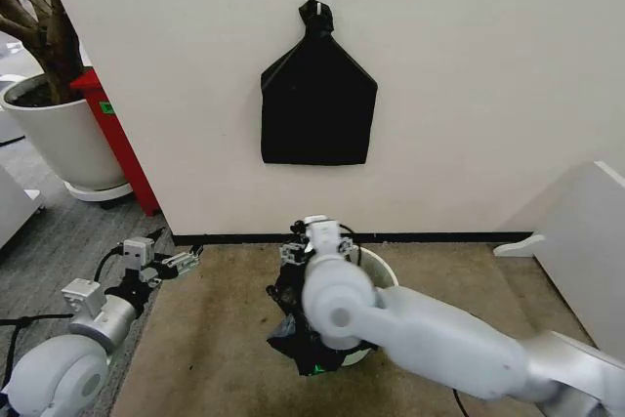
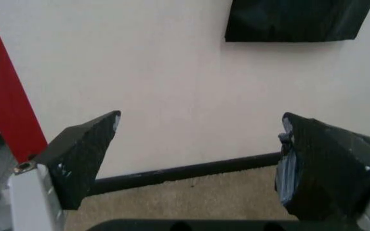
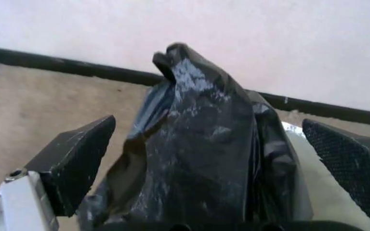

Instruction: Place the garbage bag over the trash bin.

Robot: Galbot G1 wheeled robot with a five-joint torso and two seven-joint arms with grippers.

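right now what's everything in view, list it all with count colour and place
garbage bag: one, glossy black, crumpled over the near-left side of the trash bin, between the open right fingers
trash bin: one, cream-white, on the carpet by the wall, mostly behind the right arm
black bundle: one, flat, hanging from a white wall hook
plant pot: one, white, holding a tree, far left
red panel: one, beside the pot at the wall's edge
carpet: tan, under the bin
white board: one, right side
left gripper: open, empty, low on the left, apart from the bin
right gripper: open, over the bag and bin
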